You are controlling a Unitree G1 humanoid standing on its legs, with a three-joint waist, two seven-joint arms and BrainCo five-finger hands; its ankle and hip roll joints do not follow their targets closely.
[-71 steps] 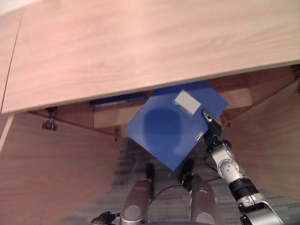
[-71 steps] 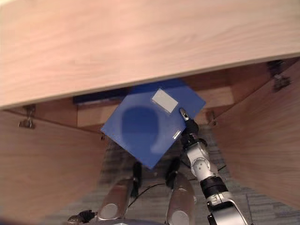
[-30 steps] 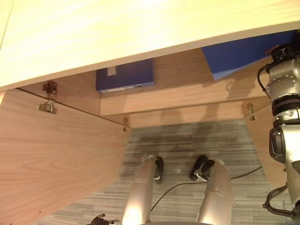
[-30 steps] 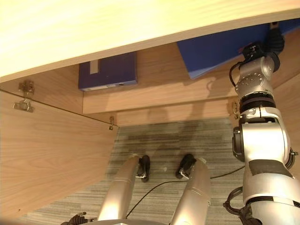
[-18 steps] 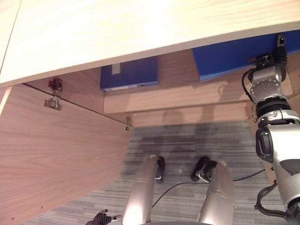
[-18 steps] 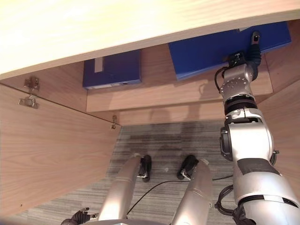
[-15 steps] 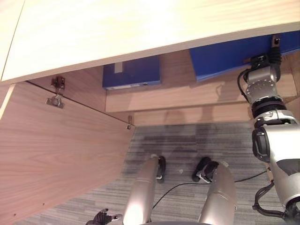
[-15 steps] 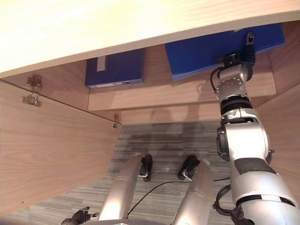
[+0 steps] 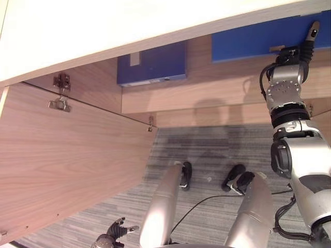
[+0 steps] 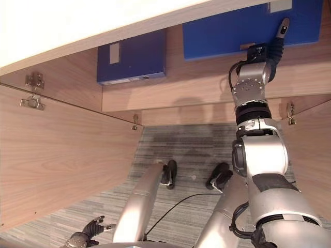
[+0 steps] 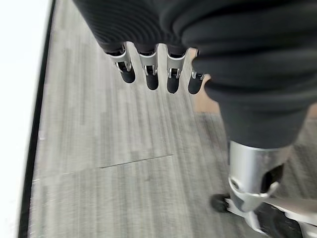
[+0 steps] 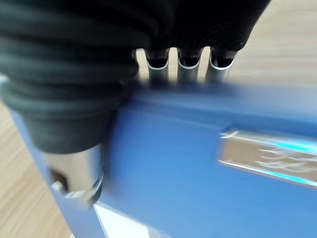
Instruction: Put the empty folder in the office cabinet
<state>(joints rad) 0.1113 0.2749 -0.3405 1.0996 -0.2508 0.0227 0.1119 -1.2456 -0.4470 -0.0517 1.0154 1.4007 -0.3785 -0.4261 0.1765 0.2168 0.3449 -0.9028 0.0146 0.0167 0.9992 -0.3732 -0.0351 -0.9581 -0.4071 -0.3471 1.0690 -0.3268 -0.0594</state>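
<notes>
Folder (image 10: pixel 227 28) now flat on the cabinet shelf (image 10: pixel 196 88), right hand (image 10: pixel 269 49) fingers clasping its edge.

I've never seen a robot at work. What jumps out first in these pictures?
The silver right hand reaching up into an open wooden cabinet, its thumb and fingers gripping a bright blue folder on the shelf. A second, darker blue folder sits further left, and the left hand hangs idle above grey carpet.
</notes>
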